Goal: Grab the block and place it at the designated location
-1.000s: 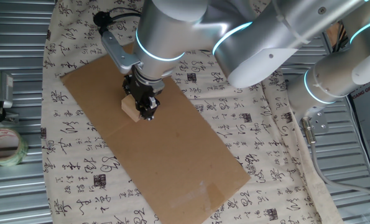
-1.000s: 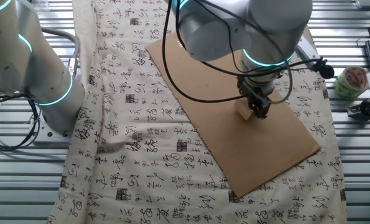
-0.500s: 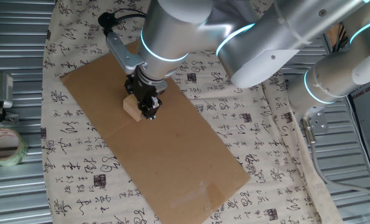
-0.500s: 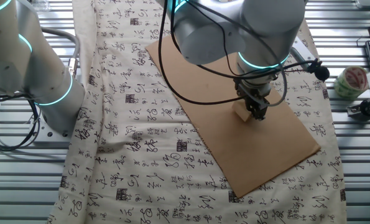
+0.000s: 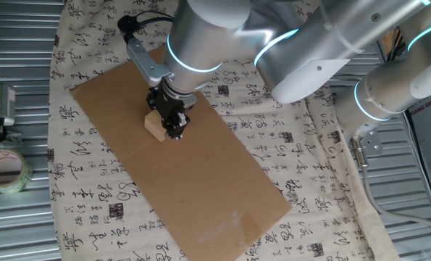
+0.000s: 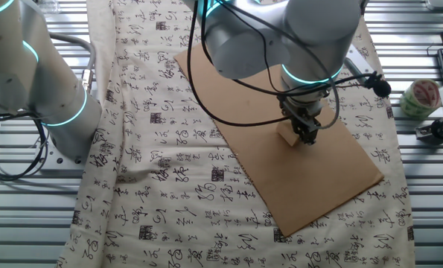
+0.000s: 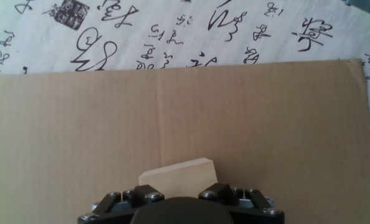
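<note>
The block [image 5: 154, 125] is a small tan wooden cube on the upper part of the brown cardboard sheet [image 5: 208, 181]. My gripper [image 5: 169, 129] points down with its fingers closed around the block, low over the cardboard. In the other fixed view the block [image 6: 287, 134] shows just left of the gripper [image 6: 304, 134]. In the hand view the block's top [image 7: 177, 172] sits between the jaw bases of the gripper [image 7: 178, 196]. The black dot of the designated location shows in no view.
The cardboard [image 6: 310, 186] lies on a white cloth [image 5: 309, 181] printed with black characters. A roll of clear tape [image 5: 5, 170] sits on the metal table at the left, and it also shows in the other fixed view [image 6: 421, 97]. A metal clamp [image 5: 1, 109] is near it.
My gripper and the block have hardly moved. The grip has not changed.
</note>
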Robot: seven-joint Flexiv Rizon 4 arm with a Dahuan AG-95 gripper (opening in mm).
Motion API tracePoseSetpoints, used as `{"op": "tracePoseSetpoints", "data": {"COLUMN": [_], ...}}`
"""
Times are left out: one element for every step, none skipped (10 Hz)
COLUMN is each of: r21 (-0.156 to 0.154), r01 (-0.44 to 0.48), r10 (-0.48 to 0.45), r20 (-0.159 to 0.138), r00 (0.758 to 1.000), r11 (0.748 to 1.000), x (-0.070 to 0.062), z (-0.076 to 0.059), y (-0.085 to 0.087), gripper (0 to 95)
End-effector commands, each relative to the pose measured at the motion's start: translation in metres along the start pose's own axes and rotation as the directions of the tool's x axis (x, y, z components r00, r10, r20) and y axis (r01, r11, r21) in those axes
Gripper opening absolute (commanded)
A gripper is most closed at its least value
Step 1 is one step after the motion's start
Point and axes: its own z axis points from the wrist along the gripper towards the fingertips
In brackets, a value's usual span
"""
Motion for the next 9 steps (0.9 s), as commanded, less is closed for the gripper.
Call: {"op": "tracePoseSetpoints", "data": {"r21": [0.006, 0.005, 0.006, 0.006, 0.008, 0.008, 0.008, 0.009, 0.008], "r01": [-0.002, -0.002, -0.002, -0.001, 0.000, -0.002, 0.000, 0.003, 0.015], "r10": [0.002, 0.002, 0.002, 0.001, 0.000, 0.002, 0.000, -0.003, -0.015], "r20": [0.001, 0.001, 0.000, 0.001, 0.001, 0.001, 0.001, 0.001, 0.001], "r00": [1.000, 1.000, 1.000, 1.000, 1.000, 1.000, 1.000, 1.000, 1.000], "r11": [1.000, 1.000, 1.000, 1.000, 1.000, 1.000, 1.000, 1.000, 1.000], "x": [-0.0002, -0.0002, -0.0002, -0.0002, -0.0003, -0.0003, -0.0003, -0.0003, -0.0003], "z": [0.0008, 0.0008, 0.0008, 0.0008, 0.0008, 0.0007, 0.0007, 0.0007, 0.0007], "y": [-0.0007, -0.0007, -0.0007, -0.0007, -0.0007, -0.0007, -0.0007, -0.0007, -0.0007], "gripper": [0.0, 0.0, 0.0, 0.0, 0.0, 0.0, 0.0, 0.0, 0.0]}}
